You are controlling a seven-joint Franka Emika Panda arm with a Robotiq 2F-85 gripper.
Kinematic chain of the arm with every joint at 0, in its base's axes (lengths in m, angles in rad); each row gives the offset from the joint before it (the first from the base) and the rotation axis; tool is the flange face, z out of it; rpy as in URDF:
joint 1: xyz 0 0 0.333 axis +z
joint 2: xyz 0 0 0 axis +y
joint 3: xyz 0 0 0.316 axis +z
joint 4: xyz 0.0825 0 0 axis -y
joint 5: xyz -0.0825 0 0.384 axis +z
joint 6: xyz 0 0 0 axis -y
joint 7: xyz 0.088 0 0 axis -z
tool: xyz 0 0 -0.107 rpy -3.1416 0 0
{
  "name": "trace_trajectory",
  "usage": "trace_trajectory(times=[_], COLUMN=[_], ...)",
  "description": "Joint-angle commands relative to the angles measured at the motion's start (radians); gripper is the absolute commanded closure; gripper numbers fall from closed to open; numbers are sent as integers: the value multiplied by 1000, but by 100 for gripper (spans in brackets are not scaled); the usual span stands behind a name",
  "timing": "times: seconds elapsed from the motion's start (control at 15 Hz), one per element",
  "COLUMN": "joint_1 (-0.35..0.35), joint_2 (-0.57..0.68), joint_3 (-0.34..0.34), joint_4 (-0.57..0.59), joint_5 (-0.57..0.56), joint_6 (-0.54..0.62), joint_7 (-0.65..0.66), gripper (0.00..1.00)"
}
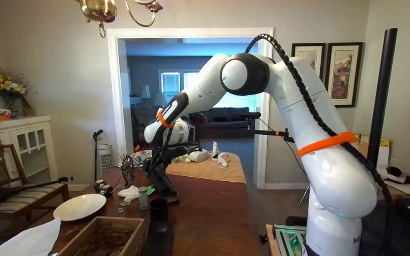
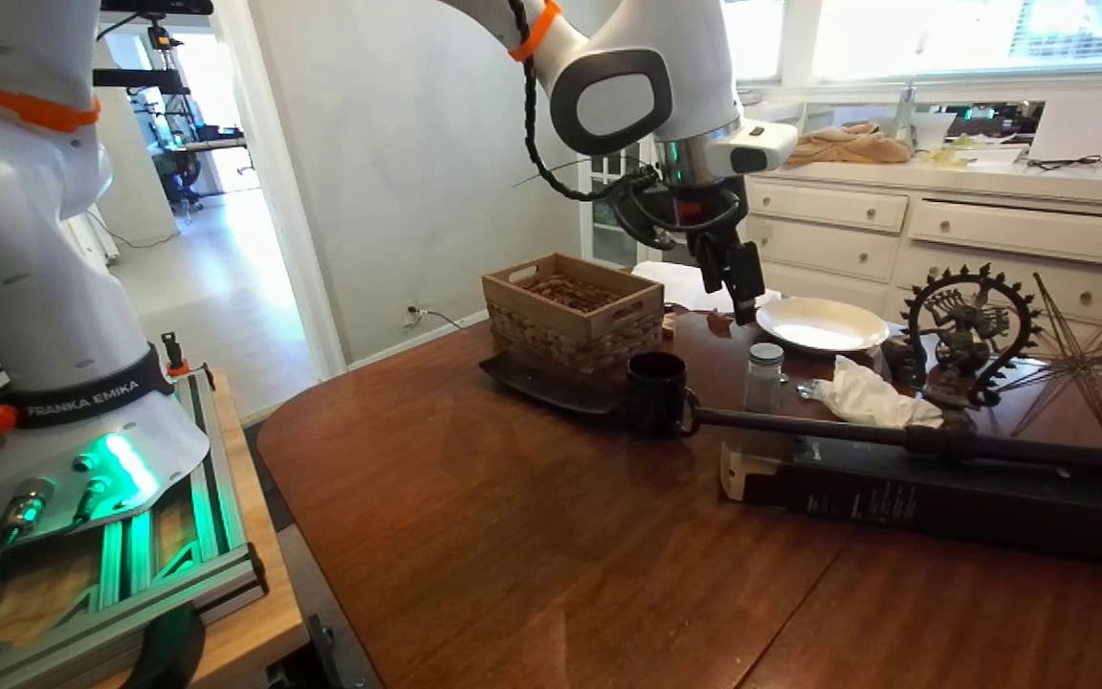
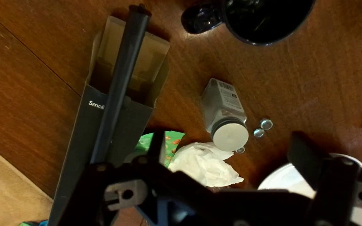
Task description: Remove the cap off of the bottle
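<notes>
Looks like we're at the lining-up step here, with nothing actually coming off yet. The cap [image 3: 230,137] is on the bottle [image 3: 222,102], which stands upright on the table [image 2: 513,536] in both exterior views. Our gripper [image 3: 227,138] hangs above with its jaws spread wide and nothing held. In the wrist view one finger sits at 9 o'clock from the cap, the other at 3. How much height is left between the tips and the cap, we can't really tell.

Same clock, cap as the centre: mug [image 3: 201,22] between 12 and 1, a couple of beads [image 3: 266,124] between 2 and 3, another peeking out at 5, plate [image 2: 824,325] around 4, tissue [image 3: 204,164] between 7 and 8, box [image 3: 86,135] at 9.

For the next move, we'd centre over the cap, drop straight down until the pads flank its rim (not the bottle's shoulder), then squeeze gently. If it's a screw top, which we can't confirm from here, it'll want a twist before any lift, and our guess is that the whole bottle could just spin along. We'd also watch the tissue, since it's crowding the cap's lower side.
</notes>
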State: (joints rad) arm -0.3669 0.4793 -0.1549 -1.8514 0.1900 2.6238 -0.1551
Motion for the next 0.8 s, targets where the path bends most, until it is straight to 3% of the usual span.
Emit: trace_trajectory(times=[0.0, 0.73], joint_1=[-26, -85], joint_2=[66, 160], joint_3=[28, 113], joint_4=[44, 78], joint_5=[24, 19], joint_6=[64, 201], joint_7=[-14, -53], gripper=[0, 0])
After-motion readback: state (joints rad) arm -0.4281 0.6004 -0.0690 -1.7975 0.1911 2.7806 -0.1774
